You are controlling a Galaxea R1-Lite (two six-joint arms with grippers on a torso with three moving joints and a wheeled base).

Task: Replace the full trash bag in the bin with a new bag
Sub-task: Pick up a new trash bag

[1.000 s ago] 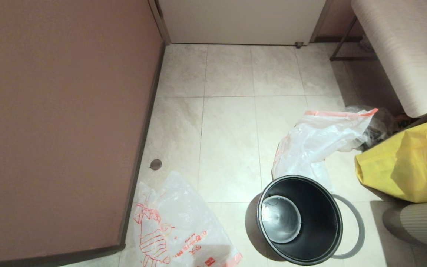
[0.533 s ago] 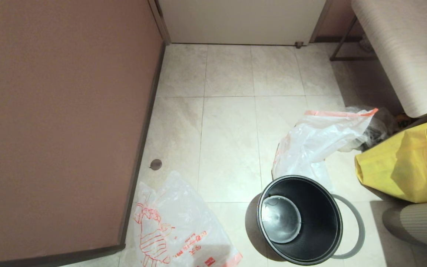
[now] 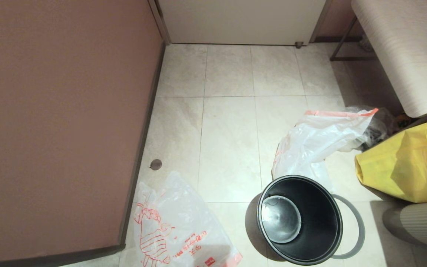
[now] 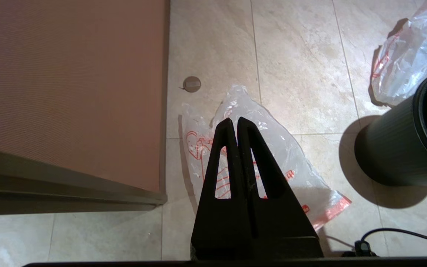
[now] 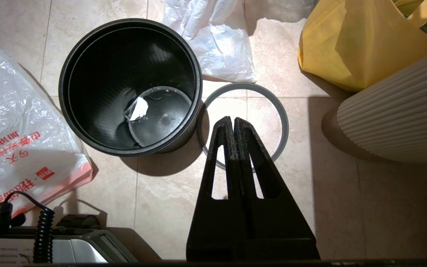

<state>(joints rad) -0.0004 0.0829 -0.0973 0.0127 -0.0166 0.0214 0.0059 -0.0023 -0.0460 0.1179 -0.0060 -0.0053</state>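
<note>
A yellow fabric tote (image 3: 406,167) slumps beside a ribbed cream stool (image 3: 421,222), under a pale wood-grain table (image 3: 395,48).

Almost nothing differs across the head view: the new bag (image 3: 178,230) by the wall seems to lie very slightly lower at its near edge, though that is hard to tell.

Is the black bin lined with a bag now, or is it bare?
Bare. The bin shows its ribbed black wall and shiny bottom, with no bag; its grey ring lies on the floor beside it.
</note>
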